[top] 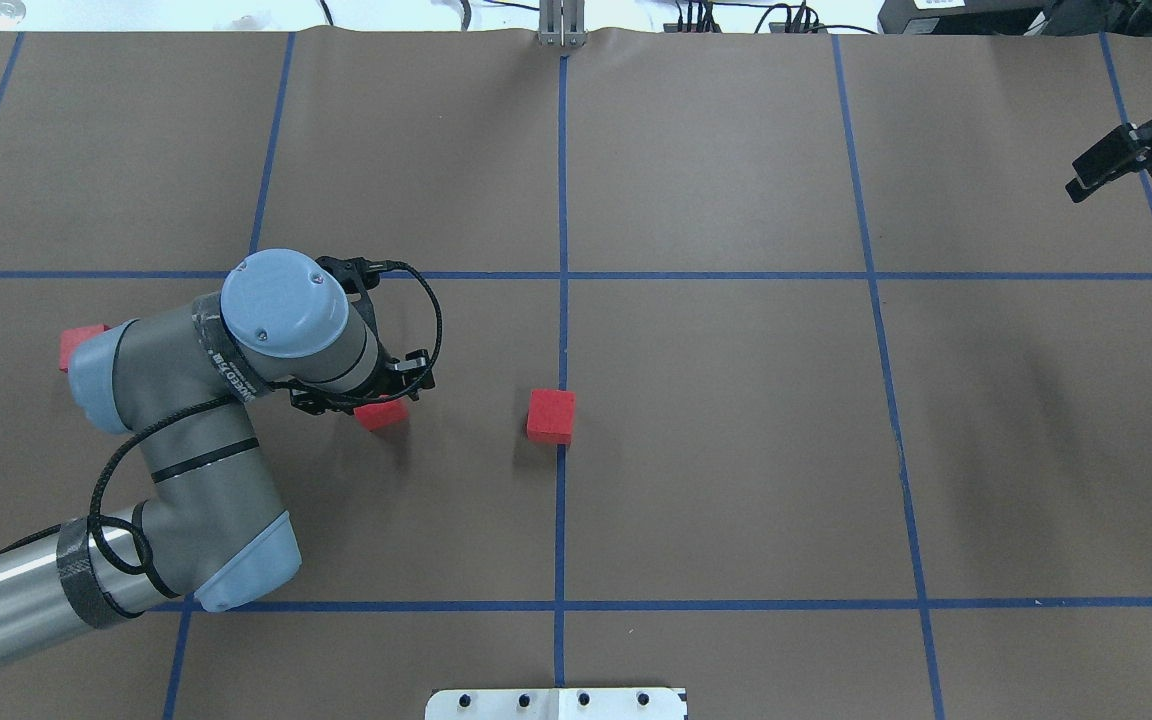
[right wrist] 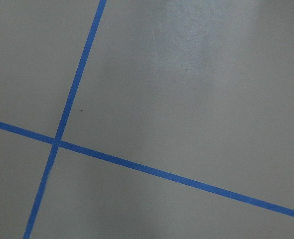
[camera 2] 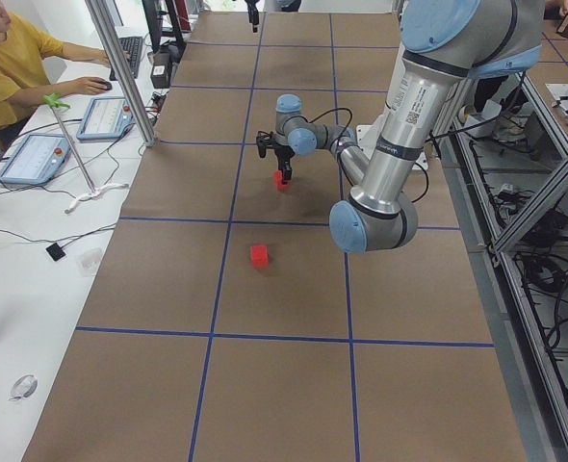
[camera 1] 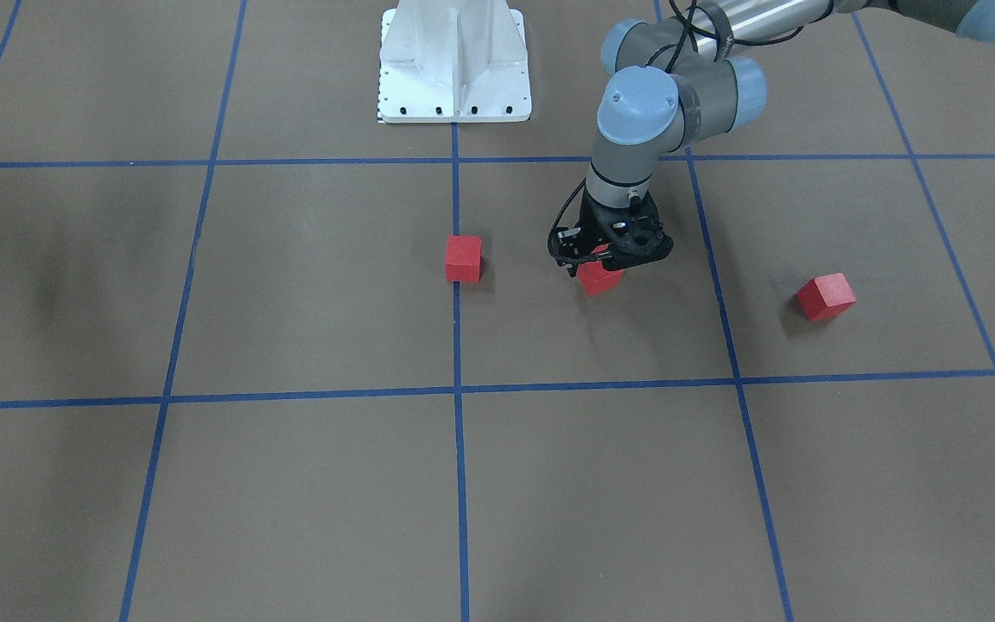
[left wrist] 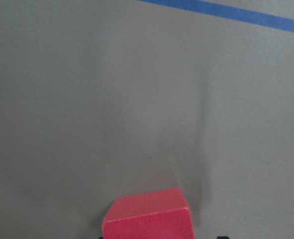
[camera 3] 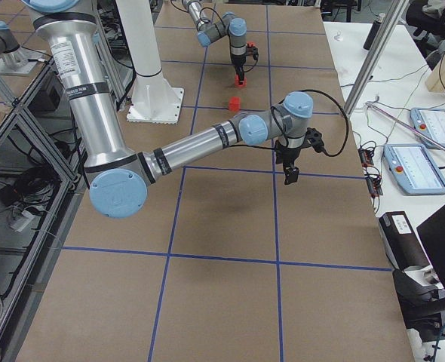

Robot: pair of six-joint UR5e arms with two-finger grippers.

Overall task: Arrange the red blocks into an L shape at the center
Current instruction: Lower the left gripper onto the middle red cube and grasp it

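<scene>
Three red blocks lie on the brown grid. One red block sits at the center, against the long blue tape line. My left gripper is open just above a second red block, a little to the robot's left of the center block, low over the table. The third red block lies further out on the robot's left, partly hidden by my left arm in the overhead view. My right gripper hangs empty far to the right, its jaws wide open.
The white robot base plate stands at the robot's edge of the table. Blue tape lines cross under the right wrist. An operator with tablets sits beyond the table's far side.
</scene>
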